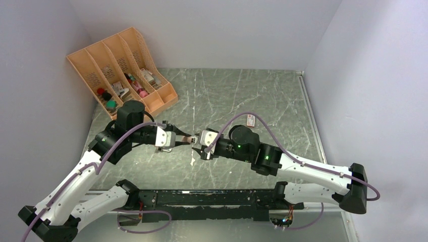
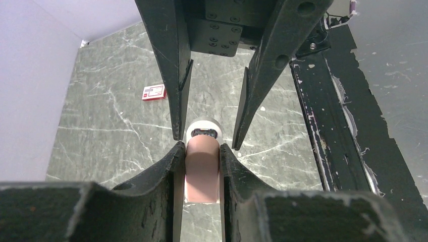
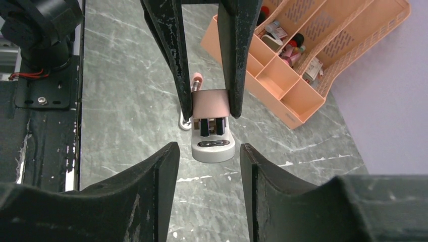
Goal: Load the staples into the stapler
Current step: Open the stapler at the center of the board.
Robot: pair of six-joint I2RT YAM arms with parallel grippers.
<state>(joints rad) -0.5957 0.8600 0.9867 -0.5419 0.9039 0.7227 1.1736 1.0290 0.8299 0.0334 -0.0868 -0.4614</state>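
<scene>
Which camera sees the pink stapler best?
The right wrist view: the stapler faces it, pink top and white base clear. The left wrist view sees mostly its pink top; from the top it is a tiny speck.

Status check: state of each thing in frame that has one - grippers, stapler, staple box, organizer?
left gripper: shut on the stapler.
right gripper: open, straddling the stapler's front end.
stapler: clamped by its sides; loaded or not, cannot tell.
staple box: flat on the table, apart from both grippers.
organizer: upright at the far left corner, slots holding small items.
</scene>
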